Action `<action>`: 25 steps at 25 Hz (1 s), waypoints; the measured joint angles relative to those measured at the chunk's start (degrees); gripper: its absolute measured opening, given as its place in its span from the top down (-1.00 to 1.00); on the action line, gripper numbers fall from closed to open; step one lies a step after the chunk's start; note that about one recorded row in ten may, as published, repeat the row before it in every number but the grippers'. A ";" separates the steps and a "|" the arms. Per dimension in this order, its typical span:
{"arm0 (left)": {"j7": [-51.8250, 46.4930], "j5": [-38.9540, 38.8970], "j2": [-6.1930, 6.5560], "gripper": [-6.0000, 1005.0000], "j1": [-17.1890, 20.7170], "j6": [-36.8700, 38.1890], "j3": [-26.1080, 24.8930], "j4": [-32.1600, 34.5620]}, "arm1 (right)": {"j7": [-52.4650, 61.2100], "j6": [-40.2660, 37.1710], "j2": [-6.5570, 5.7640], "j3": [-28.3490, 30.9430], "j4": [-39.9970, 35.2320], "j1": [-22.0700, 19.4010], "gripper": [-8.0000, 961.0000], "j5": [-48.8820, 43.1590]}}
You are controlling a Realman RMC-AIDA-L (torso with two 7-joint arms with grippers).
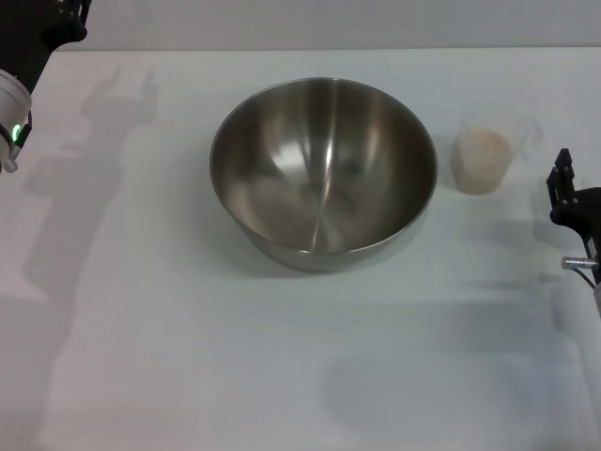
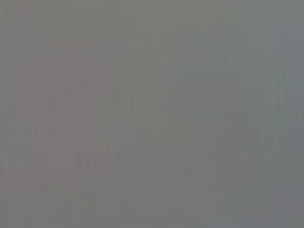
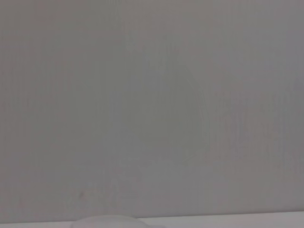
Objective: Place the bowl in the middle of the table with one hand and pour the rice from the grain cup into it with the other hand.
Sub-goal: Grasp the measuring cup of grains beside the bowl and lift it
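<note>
We see the bowl (image 1: pixel 323 174) sitting upright near the middle of the table (image 1: pixel 188 357), a little toward the far side, its shiny inside empty. Just beside it, on our right and apart from its rim, stands the grain cup (image 1: pixel 485 155), upright, with the rice (image 1: pixel 484 143) filling most of it. Nothing has been poured.

The left gripper (image 1: pixel 19 66) hangs at the far left edge, raised and well apart from the bowl; it is part open. The right gripper (image 1: pixel 568 193) sits at the right edge, near the cup but not touching it, and whether it is open or closed we cannot tell. Both wrist views show mostly blank surface, with just the table's edge and the cup's top at the bottom of the right one, so they add little.

We judge the bowl placement done, or nearly so, and the step in hand to be taking the cup with the right arm. To do it well, we would:

1. Approach from the cup's open side, away from the bowl, with the jaws spread wide
2. Close around the tapered wall low enough that it cannot slip upward
3. Lift it level, since it is full
4. Carry it over the bowl's centre before tipping, and tip slowly

The cup is light and could slide if nudged
</note>
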 joint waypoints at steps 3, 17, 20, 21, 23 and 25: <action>0.01 -0.09 -0.04 0.10 0.15 -0.01 0.00 -0.11 | 0.87 0.76 -0.01 -0.26 -0.39 0.50 -0.12 -0.32; 0.01 -0.09 0.14 0.10 -0.06 -0.20 -0.10 0.00 | 1.00 2.99 -0.07 -0.50 -2.06 1.82 -0.12 -0.60; 0.01 -0.09 0.14 0.10 -0.13 -0.21 -0.17 0.00 | 1.05 3.73 -0.08 -0.49 -2.46 2.23 -0.12 -0.60; 0.01 -0.08 0.15 0.10 -0.16 -0.21 -0.18 0.00 | 1.05 3.94 -0.08 -0.49 -2.50 2.38 -0.12 -0.60; 0.01 -0.08 0.19 0.10 -0.16 -0.22 -0.18 0.00 | 1.09 4.24 -0.09 -0.49 -2.88 2.81 -0.12 -0.60; 0.01 -0.08 0.23 0.10 -0.16 -0.24 -0.27 0.00 | 1.11 4.26 -0.09 -0.49 -3.07 2.94 -0.12 -0.60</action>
